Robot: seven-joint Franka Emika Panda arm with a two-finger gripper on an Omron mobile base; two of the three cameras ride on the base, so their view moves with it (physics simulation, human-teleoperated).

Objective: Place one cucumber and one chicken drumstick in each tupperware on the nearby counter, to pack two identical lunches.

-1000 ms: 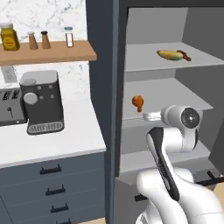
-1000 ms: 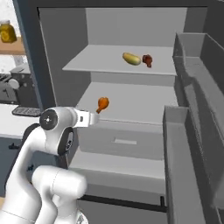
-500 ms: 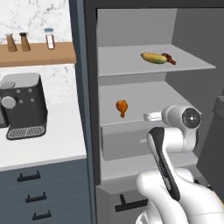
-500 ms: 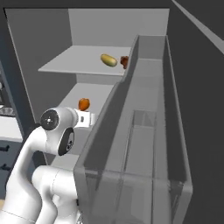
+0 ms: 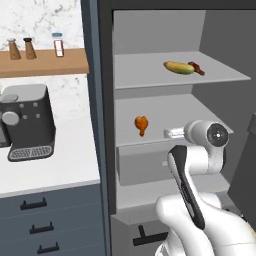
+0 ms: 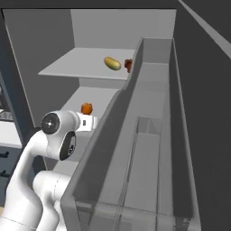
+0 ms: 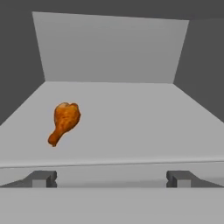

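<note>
an open fridge [image 5: 160, 75] beside the white counter [image 5: 55, 165]: on its middle shelf [image 7: 131, 127] lies a chicken drumstick [image 7: 64, 121], left of the gripper [image 7: 111, 179], whose fingers stand wide apart (nothing between them). a straight reach would likely miss the drumstick, lying off-centre, or nudge it deeper along the shelf.

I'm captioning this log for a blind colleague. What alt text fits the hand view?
A single orange chicken drumstick lies on a grey fridge shelf, left of centre. The gripper faces it from the shelf's front edge, its two dark fingers spread wide and holding nothing.
</note>
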